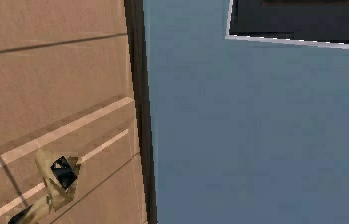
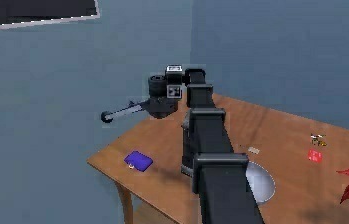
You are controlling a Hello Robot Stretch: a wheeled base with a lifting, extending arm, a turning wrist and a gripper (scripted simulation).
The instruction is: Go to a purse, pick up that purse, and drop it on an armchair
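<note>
No text, number or sign is showing legibly anywhere. The two white squares (image 2: 174,71) at the far end of the arm (image 2: 207,140) are carrying black marks, but these are not reading as letters.

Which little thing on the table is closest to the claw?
The purple one by the table's corner; the red ones lie at its far end.

Wooden table (image 2: 282,128), small purple purse (image 2: 137,160) near its corner, grey dish (image 2: 262,185), small red item (image 2: 315,156)
</note>
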